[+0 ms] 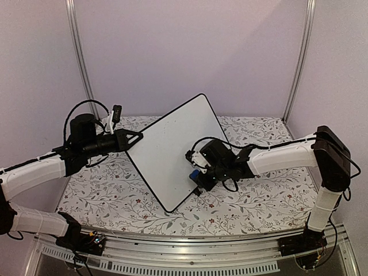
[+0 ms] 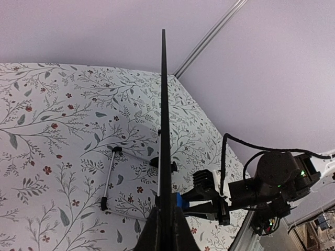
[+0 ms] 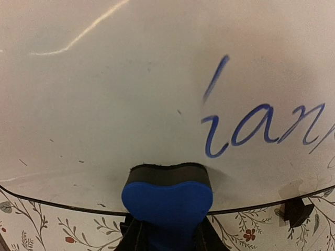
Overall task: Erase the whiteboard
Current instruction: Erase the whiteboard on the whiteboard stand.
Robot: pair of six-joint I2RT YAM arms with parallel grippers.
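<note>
From the top camera, the whiteboard (image 1: pixel 172 152) is seen propped at a tilt in the middle of the floral tablecloth (image 1: pixel 259 198). Its left edge is pinched by the left gripper (image 1: pixel 137 140), jaws drawn narrow onto the black frame. At the board's lower right edge, a blue eraser (image 1: pixel 194 171) is carried in the right gripper (image 1: pixel 197 176) and set against the white face.

On the left wrist camera, the board is viewed edge-on, a thin black line running up from the clamped fingers (image 2: pixel 152 232). A wire stand (image 2: pixel 108 180) is spotted on the cloth on the side away from the eraser, and the right arm (image 2: pixel 277 175) is seen beyond.

On the right wrist camera, the eraser is squeezed between the two jaws, and its dark felt (image 3: pixel 167 170) is laid on the board just above the bottom frame. A line of blue handwriting (image 3: pixel 256 128) is shown just beside the felt's upper right corner. A small black foot (image 3: pixel 297 210) is seen under the frame at the right.
</note>
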